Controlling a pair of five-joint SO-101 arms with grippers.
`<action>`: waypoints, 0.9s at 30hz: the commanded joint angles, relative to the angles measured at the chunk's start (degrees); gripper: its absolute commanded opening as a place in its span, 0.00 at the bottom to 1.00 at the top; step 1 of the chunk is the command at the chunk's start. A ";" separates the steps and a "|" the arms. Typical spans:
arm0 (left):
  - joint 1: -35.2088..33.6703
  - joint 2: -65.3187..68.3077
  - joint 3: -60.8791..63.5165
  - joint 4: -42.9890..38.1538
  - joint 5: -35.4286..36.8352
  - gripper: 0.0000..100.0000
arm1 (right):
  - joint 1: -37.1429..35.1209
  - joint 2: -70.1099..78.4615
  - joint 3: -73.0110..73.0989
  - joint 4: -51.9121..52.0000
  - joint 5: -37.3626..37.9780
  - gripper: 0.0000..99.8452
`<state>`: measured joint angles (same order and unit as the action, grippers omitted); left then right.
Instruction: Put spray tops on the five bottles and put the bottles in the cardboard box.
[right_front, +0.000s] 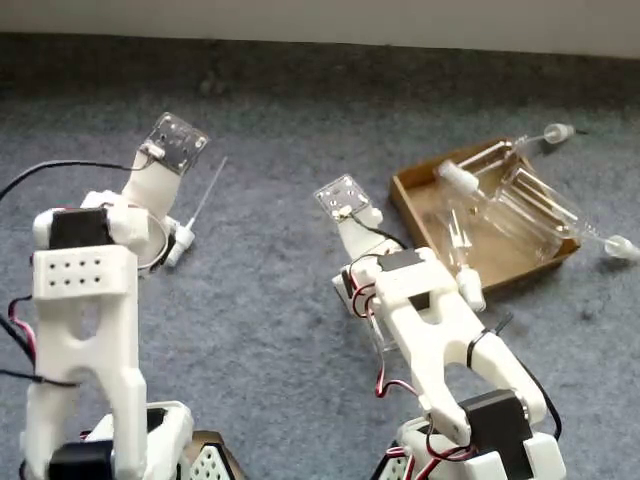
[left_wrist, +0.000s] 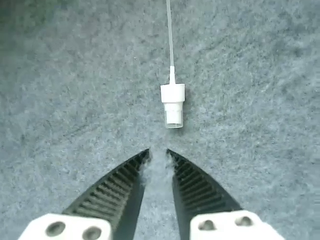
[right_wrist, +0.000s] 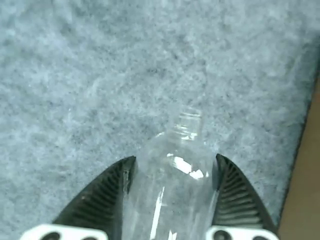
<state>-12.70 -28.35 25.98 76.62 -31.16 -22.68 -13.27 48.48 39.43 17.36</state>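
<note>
High view looks down on a grey carpet (right_front: 280, 300), and the shallow brown cardboard box (right_front: 412, 205) lies on it as the landmark. Inside the box lie several clear bottles with white spray heads (right_front: 510, 205), crossed over each other, and some of the heads stick out over the rim of the box. A loose white spray top (right_front: 180, 245) with a thin dip tube (right_front: 208, 190) lies flat on the carpet well apart from the box, on the far side of the right arm from it. In the left wrist view the left gripper (left_wrist: 157, 152) hangs over the carpet with its black ribbed jaws parted only by a narrow gap and nothing between them; the spray top (left_wrist: 172, 105) lies near the fingertips, not touching them, and its tube (left_wrist: 170, 35) points away from the gripper. In the right wrist view the right gripper (right_wrist: 175, 165) holds a clear plastic bottle without a top (right_wrist: 170, 192), one jaw against each side of its shoulder, and the open neck sticks out past the fingertips. This bottle is near the box, whose brown edge (right_wrist: 311, 190) shows beside it.
</note>
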 joint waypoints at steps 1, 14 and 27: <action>4.00 12.88 -7.87 1.23 -0.44 0.02 | -0.40 -1.01 1.10 -1.54 -0.44 0.12; 4.79 38.02 -19.91 -1.05 -2.90 0.13 | -0.40 -1.01 1.63 -1.54 -0.44 0.12; -1.10 50.24 -30.20 -1.05 -4.48 0.13 | -0.40 -1.01 1.63 -1.54 -0.44 0.12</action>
<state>-13.76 20.44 -0.84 76.18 -35.03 -22.77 -13.27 50.15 38.64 17.36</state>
